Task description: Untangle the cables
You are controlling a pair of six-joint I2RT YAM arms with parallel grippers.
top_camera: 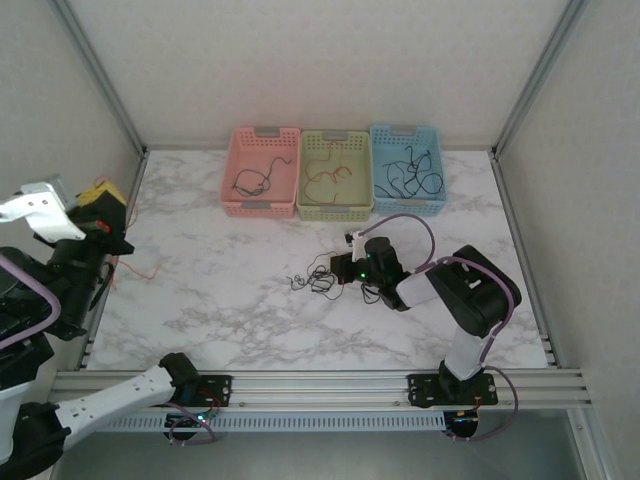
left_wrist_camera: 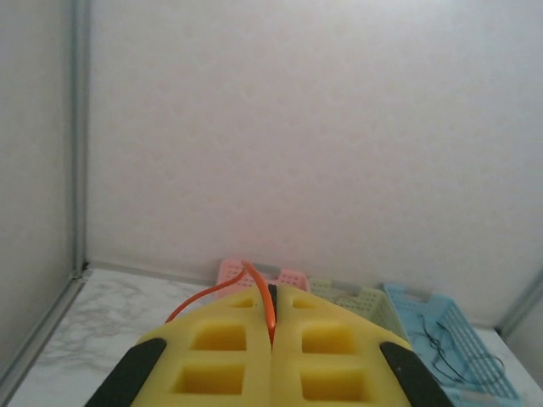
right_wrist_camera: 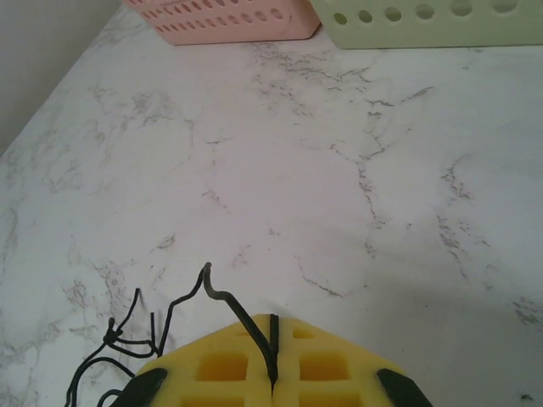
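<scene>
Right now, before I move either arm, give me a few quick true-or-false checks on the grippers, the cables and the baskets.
1. The left gripper is shut on an orange cable. True.
2. The right gripper stands open, holding nothing. False: its jaws are shut on a black cable.
3. The blue basket is rightmost, next to the green basket. True.
4. The black tangle lies inside the blue basket. False: it lies on the bare table, beside the right gripper.
</scene>
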